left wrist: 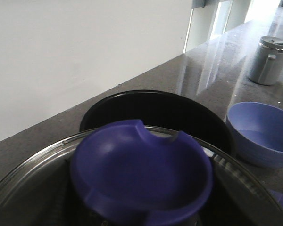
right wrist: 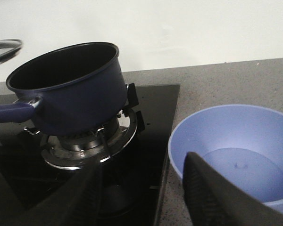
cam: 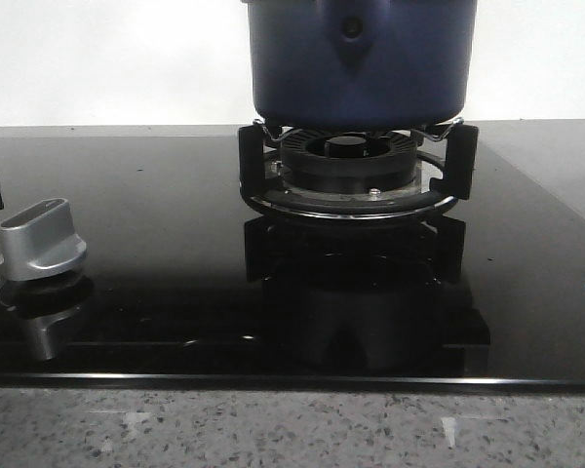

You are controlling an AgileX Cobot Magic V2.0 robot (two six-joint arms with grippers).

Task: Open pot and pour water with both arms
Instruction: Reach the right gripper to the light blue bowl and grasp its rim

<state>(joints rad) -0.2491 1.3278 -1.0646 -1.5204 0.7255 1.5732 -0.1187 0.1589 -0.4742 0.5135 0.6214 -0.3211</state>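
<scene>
The dark navy-blue pot (cam: 361, 58) stands open on the gas burner (cam: 351, 166). Its handle bracket and rivet face the front view. In the right wrist view the pot (right wrist: 80, 94) has its blue handle (right wrist: 9, 112) pointing away from the bowl. The glass lid (left wrist: 33, 174) with its blue knob (left wrist: 141, 174) hangs tilted in the air beside the pot (left wrist: 155, 110), held by my left gripper. That gripper's fingers are hidden behind the knob. The lid's rim also shows in the right wrist view (right wrist: 4, 49). My right gripper (right wrist: 141, 188) is open and empty, low over the cooktop edge between burner and bowl.
A light blue bowl (right wrist: 236, 141) stands on the granite counter right of the black glass cooktop (cam: 156, 195); it also shows in the left wrist view (left wrist: 262, 134). A silver stove knob (cam: 41, 239) sits at front left. A metal canister (left wrist: 269, 60) stands farther along the counter.
</scene>
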